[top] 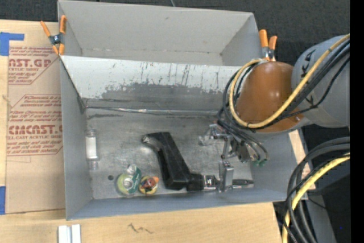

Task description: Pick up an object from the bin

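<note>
My gripper (225, 177) hangs low in the bin's front right corner, under the arm's orange cover. Just to its left lies a long black angled tool (172, 161), running from the bin's middle down towards the front wall. The tool's near end (194, 182) lies right beside the gripper; whether they touch I cannot tell. A dark, thin tip (243, 183), seemingly the tool's end, shows just right of the gripper.
A small clear vial (91, 147) stands by the left wall. A green and yellow round thing (128, 181) and a red and yellow ball (149, 184) lie side by side at the front left. The arm's cables hang over the right side.
</note>
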Action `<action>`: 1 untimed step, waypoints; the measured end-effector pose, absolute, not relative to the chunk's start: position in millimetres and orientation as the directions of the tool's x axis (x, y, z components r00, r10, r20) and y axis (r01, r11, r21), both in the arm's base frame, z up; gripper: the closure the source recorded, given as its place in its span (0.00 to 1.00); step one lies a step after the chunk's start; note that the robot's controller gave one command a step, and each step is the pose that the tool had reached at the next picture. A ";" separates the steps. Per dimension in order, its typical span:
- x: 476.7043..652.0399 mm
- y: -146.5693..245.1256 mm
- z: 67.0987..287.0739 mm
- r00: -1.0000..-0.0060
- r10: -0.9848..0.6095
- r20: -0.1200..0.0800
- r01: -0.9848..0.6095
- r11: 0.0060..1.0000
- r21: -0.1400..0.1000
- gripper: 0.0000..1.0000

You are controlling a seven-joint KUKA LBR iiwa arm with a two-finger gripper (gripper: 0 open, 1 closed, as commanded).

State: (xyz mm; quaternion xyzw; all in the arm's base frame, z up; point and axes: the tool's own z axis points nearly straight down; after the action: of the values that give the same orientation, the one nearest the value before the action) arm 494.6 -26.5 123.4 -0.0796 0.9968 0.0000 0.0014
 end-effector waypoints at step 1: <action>488.3 -36.3 109.0 -0.964 -0.264 0.000 -0.264 0.964 0.001 0.00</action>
State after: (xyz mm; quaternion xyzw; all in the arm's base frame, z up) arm 488.3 -36.3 109.0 -0.1333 0.9911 0.0005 0.0001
